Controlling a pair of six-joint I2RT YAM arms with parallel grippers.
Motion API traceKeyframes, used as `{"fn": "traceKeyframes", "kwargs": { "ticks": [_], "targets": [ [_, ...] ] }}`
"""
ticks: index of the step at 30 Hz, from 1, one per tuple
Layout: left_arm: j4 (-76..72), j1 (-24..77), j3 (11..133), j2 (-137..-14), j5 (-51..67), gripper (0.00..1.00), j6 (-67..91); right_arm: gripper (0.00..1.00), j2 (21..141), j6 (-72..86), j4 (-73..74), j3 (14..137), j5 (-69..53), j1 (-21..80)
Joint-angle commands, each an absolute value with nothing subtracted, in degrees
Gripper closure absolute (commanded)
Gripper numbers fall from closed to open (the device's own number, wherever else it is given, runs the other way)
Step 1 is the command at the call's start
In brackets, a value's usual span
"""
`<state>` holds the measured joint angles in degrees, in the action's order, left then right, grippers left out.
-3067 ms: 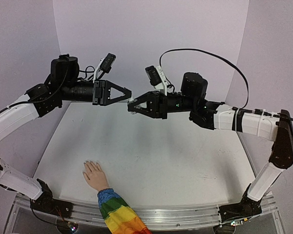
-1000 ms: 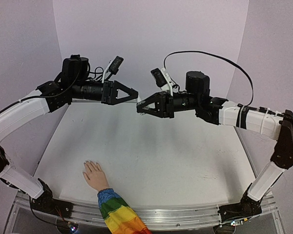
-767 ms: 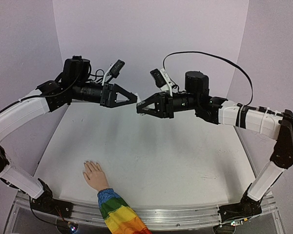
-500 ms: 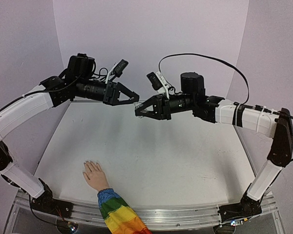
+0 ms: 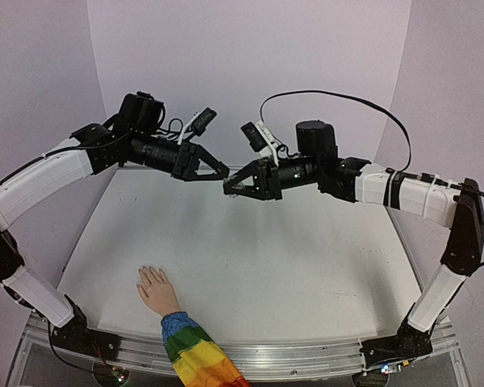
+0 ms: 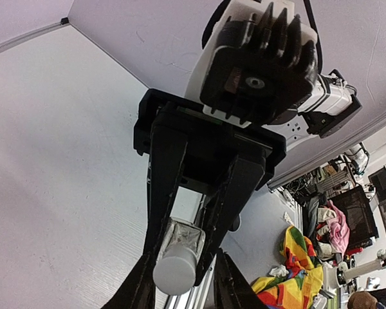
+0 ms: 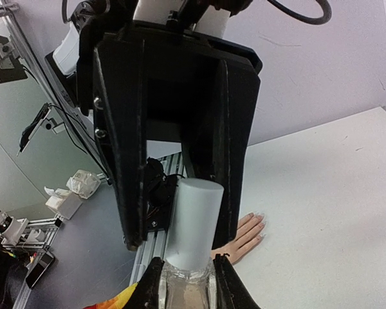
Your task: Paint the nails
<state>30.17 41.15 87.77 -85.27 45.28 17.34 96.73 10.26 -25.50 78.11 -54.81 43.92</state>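
Both arms, the left arm (image 5: pixel 40 173) and the right arm (image 5: pixel 403 193), have white links between black joints and black motor housings. Their black fingers (image 5: pixel 206 168) taper into triangles. A black cable (image 5: pixel 339 97) loops over the right arm, which has dark bands across its white link.

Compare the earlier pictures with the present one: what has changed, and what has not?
The left gripper has moved in toward the right gripper and tilted down, its jaws narrowing around the white cap of the bottle held there. The right gripper stays shut on the bottle; the mannequin hand lies unmoved.
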Motion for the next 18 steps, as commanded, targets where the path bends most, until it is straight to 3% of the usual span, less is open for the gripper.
{"fn": "traceKeyframes", "kwargs": {
  "ticks": [1,11,18],
  "targets": [
    [29.75,40.87,91.44,-85.6,44.64,0.7,16.25,1.0,96.88,9.25,-27.11,81.4,-55.98,43.95],
    [29.79,40.87,91.68,-85.83,42.99,0.77,16.68,1.0,97.01,9.23,-26.63,81.42,-56.25,43.95],
    [29.9,40.8,91.59,-86.07,42.77,0.94,16.75,1.0,96.78,8.81,-26.25,81.21,-55.7,43.95]
  ]
}}
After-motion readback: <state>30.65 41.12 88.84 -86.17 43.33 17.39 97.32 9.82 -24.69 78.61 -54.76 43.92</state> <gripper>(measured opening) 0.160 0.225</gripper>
